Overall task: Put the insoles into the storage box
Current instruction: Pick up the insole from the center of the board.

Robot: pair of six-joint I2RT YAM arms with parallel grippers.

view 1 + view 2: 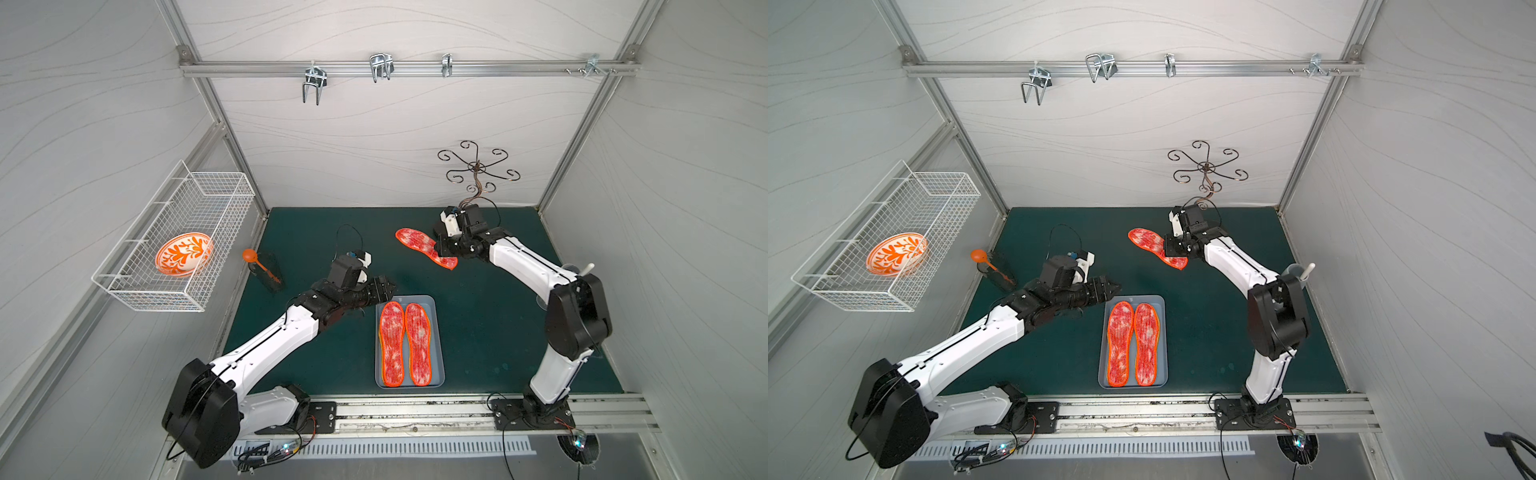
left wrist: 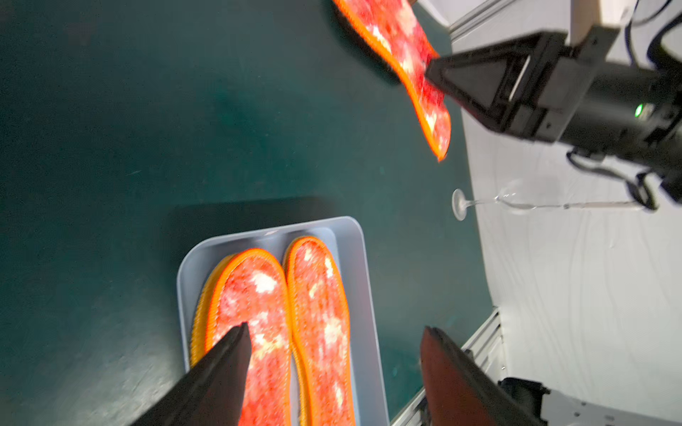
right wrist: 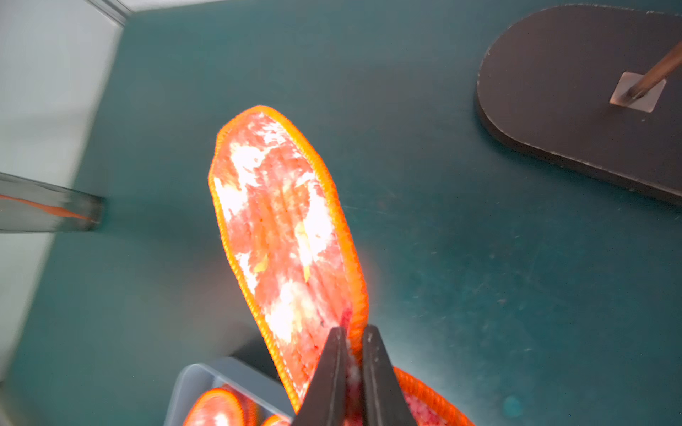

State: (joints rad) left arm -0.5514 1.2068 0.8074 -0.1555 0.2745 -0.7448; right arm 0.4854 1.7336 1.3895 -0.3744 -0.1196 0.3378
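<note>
My right gripper (image 3: 355, 333) pinches tight on insole (image 3: 280, 228) edge so I can carry it, box (image 3: 206, 374) back toward my wrist; left gripper (image 2: 334, 326) hovers wide open, empty, just beside box.

- Wire basket (image 1: 220, 195) holding a patterned bowl (image 1: 184, 253): on the side wall, well left of the left gripper (image 1: 387, 287).
- Tall glass (image 1: 269, 274) with an orange spoon (image 1: 250, 255): between basket and left gripper.
- Scrolled metal stand (image 1: 478, 167): just behind the right gripper (image 1: 440, 249).
</note>
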